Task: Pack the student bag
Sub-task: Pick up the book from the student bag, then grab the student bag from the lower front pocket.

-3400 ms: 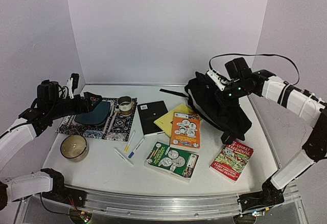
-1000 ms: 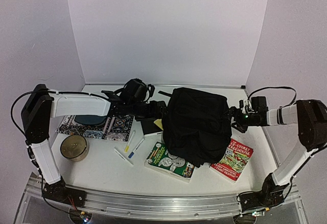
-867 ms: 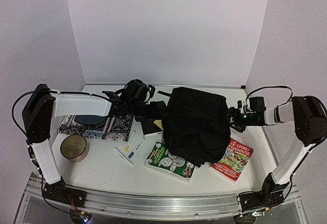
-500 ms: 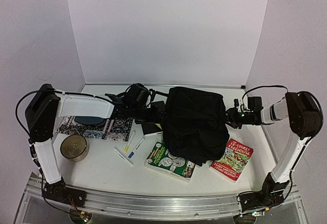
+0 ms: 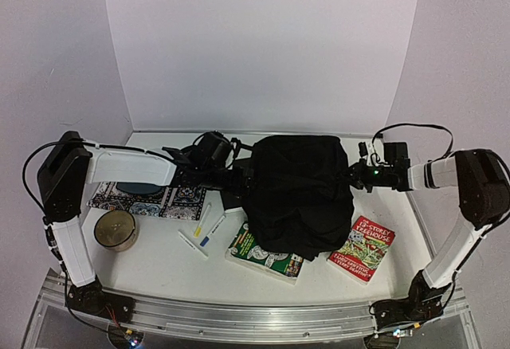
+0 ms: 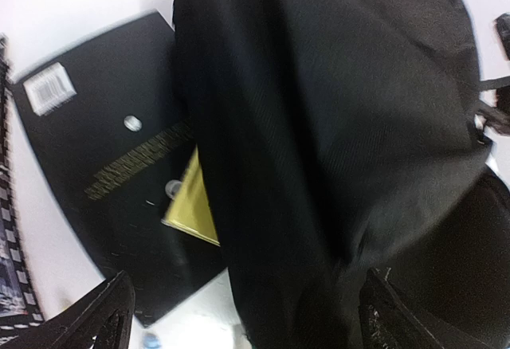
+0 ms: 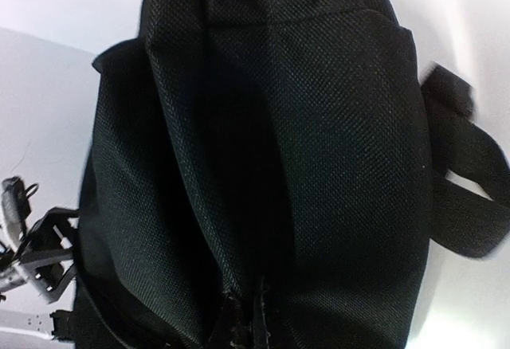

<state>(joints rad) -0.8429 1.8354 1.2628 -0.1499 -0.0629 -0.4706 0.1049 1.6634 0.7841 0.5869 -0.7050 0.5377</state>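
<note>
Mid-table, student bag (image 5: pixel 299 194) w/ R pincer (image 5: pixel 351 175) clamped on its right edge, L pincer (image 5: pixel 244 178) spread wide at left.

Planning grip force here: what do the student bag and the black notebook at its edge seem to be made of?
The student bag: woven synthetic fabric, perhaps nylon or polyester, matte black; the right wrist view shows coarse weave and soft folds. The black notebook: probably stiff board, smooth matte cover; it lies flat with straight edges and carries a white barcode label.
</note>
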